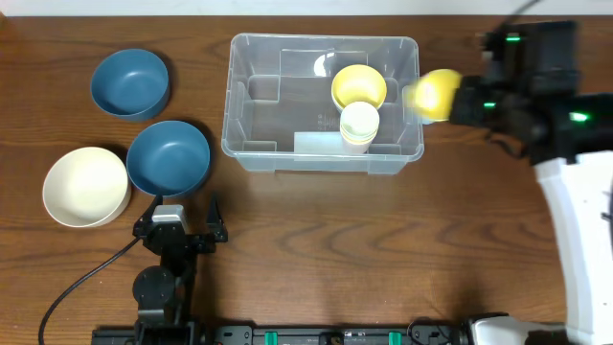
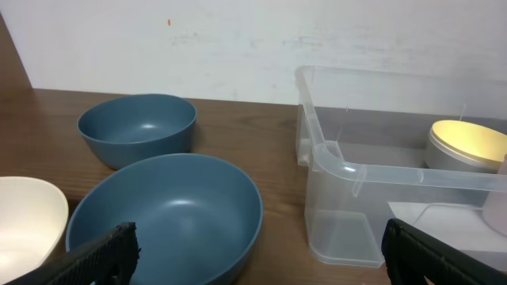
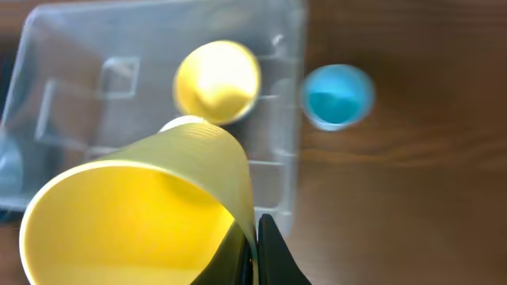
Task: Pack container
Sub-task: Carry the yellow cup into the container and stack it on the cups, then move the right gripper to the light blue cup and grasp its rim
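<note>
**Overhead:** The right gripper [image 1: 458, 98] is clamping a yellow cup [image 1: 433, 94] in the air just beside the right wall of the container [image 1: 251, 59]. The container is sitting mid-table, its long axis running left to right. It is lying directly left of the cup, so the coming move looks like a short carry leftward over the rim. A second yellow cup [image 1: 359, 86] and a cream cup [image 1: 360, 123] are already standing inside, toward the right end. The left gripper [image 1: 184, 209] is waiting at the near left, jaws spread and empty, well apart from the container. The right arm is plainly the nearer one.

**Left wrist:** The left gripper [image 2: 260, 237] is hanging wide open, grasping nothing, just in front of the near blue bowl [image 2: 166, 214]. The far blue bowl [image 2: 136, 127] is sitting beyond it and a cream bowl [image 2: 28, 222] at the left edge. The container's left end [image 2: 380, 174] is rising to the right.

**Right wrist:** The right gripper [image 3: 255, 237] is pinching the yellow cup [image 3: 142, 206] by its wall at the rim. The cup is tilting, its mouth facing the camera. Beneath and to the left, the container's right wall [image 3: 297, 119] is showing, with the second yellow cup [image 3: 216, 81] inside. A small blue cup [image 3: 338, 96] is standing on the table [image 3: 412, 198] just outside that wall.
</note>
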### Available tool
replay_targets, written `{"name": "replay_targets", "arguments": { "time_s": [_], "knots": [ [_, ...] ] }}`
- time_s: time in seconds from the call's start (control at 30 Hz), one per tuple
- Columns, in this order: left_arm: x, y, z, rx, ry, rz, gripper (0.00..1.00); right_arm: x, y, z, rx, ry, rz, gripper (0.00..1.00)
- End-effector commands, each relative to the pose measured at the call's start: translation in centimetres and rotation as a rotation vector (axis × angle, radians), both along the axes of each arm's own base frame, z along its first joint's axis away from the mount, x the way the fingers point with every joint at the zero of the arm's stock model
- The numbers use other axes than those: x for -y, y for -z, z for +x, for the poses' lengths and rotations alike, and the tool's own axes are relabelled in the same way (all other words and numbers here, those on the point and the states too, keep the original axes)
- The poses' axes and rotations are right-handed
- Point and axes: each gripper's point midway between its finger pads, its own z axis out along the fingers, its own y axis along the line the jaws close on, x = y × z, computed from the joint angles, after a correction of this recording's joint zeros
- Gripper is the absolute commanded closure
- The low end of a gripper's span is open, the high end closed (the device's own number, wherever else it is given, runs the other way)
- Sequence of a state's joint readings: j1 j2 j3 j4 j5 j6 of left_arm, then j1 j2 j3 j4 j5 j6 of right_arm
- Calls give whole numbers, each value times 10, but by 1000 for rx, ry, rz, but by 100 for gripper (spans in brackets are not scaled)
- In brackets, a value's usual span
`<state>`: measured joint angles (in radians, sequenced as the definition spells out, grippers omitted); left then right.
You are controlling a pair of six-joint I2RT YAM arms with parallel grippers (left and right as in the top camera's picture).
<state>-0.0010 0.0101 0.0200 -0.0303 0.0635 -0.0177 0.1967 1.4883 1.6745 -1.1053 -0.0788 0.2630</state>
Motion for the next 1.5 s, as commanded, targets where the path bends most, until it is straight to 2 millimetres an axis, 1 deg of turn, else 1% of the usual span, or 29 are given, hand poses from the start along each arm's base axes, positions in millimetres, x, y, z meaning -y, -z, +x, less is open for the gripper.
{"name": "replay_targets", "arguments": {
  "time_s": [0.0, 0.1, 0.2, 0.3, 0.47, 0.5, 0.53, 0.57, 0.63, 0.67, 0.73, 0.8, 0.87, 0.97, 1.03, 1.07, 1.1, 1.17, 1.27, 1.33, 1.43, 1.47],
  "knots": [
    [0, 15, -1, -46, 2, 13, 2, -28, 22, 5, -43, -45, -48, 98],
    [0, 15, -1, -46, 2, 13, 2, -49, 44, 9, -94, -90, -66, 98],
    [0, 15, -1, -46, 2, 13, 2, -63, 69, 14, -150, -119, -88, 99],
    [0, 15, -1, -46, 2, 13, 2, -70, 92, 20, -196, -131, -104, 99],
    [0, 15, -1, -46, 2, 13, 2, -74, 117, 31, -234, -131, -116, 98],
    [0, 15, -1, -46, 2, 13, 2, -75, 120, 32, -236, -132, -117, 94],
    [0, 15, -1, -46, 2, 13, 2, -75, 122, 33, -239, -132, -117, 78],
    [0, 15, -1, -46, 2, 13, 2, -76, 123, 34, -238, -132, -118, 71],
    [0, 15, -1, -46, 2, 13, 2, -76, 123, 36, -229, -133, -116, 68],
    [0, 15, -1, -46, 2, 13, 2, -77, 121, 38, -219, -140, -116, 62],
    [0, 15, -1, -46, 2, 13, 2, -78, 115, 41, -202, -142, -112, 43],
    [0, 15, -1, -46, 2, 13, 2, -80, 107, 44, -187, -142, -107, 33],
    [0, 15, -1, -46, 2, 13, 2, -81, 92, 46, -167, -147, -99, 26],
    [0, 15, -1, -46, 2, 13, 2, -79, 62, 50, -126, -135, -93, 24],
    [0, 15, -1, -46, 2, 13, 2, -71, 39, 56, -87, -111, -88, 22],
    [0, 15, -1, -46, 2, 13, 2, -65, 31, 59, -71, -96, -88, 20],
    [0, 15, -1, -46, 2, 13, 2, -57, 24, 62, -57, -73, -88, 18],
    [0, 15, -1, -46, 2, 13, 2, -39, 21, 69, -49, -24, -86, 18],
    [0, 15, -1, -46, 2, 13, 2, -6, 29, 78, -71, 65, -96, 18],
    [0, 15, -1, -46, 2, 13, 2, 21, 39, 85, -96, 138, -110, 18],
    [0, 15, -1, -46, 2, 13, 2, 53, 58, 95, -140, 209, -111, 20],
    [0, 15, -1, -46, 2, 13, 2, 61, 65, 97, -158, 226, -111, 20]
  ]
}}
